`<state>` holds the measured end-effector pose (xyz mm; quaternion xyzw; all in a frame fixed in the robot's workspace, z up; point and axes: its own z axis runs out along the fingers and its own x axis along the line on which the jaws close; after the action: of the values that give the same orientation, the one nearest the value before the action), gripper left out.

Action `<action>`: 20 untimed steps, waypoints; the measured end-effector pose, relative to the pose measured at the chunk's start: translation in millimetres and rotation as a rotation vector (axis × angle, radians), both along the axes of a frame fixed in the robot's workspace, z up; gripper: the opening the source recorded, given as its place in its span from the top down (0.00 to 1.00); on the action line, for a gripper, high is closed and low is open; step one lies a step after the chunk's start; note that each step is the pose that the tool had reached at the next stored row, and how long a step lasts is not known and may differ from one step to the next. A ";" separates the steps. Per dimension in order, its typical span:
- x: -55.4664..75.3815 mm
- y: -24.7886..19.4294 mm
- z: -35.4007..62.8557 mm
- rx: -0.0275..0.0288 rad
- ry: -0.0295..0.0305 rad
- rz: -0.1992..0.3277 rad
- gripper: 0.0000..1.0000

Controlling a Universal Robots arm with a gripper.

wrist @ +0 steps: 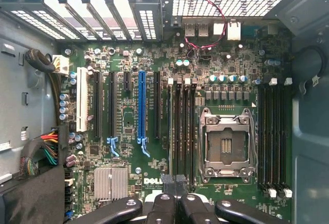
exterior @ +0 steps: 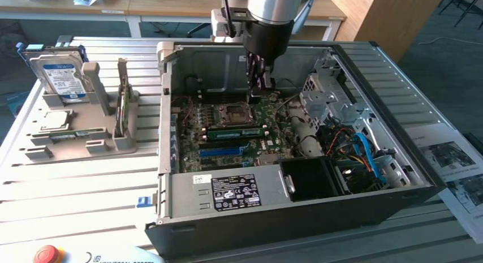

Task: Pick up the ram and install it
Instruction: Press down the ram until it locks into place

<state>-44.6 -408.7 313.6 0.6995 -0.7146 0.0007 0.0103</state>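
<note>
The tool [exterior: 255, 92] reaches down inside the open computer case [exterior: 392, 161] that lies on the bench [exterior: 90, 184], its fingers [wrist: 177, 193] pressed together just over the motherboard [exterior: 249, 133]. In the wrist view the closed fingertips sit beside the black memory slots [wrist: 180, 131] that run next to the empty processor socket [wrist: 226, 147]; nothing is pinched between them.

Towards the exterior view's left, a grey parts holder [exterior: 76, 133] stands on the bench well apart from the case. A hard drive [exterior: 62, 70] with a blue-white label stands upright at its back, a square silver processor [exterior: 53, 120] lies flat in its middle, and a ram [exterior: 121, 107] stick, thin and green, lies lengthwise in a low slot at the front of the holder. The tool is nowhere near it.

Inside the case a power supply [exterior: 226, 192] with a black label fills the near edge.
</note>
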 end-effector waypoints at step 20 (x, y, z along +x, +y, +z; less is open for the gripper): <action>40.8 -2.3 0.0 0.0000 0.0165 0.000 0.90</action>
<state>-3.9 -410.9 313.5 0.6995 -0.7145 -0.0051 0.0162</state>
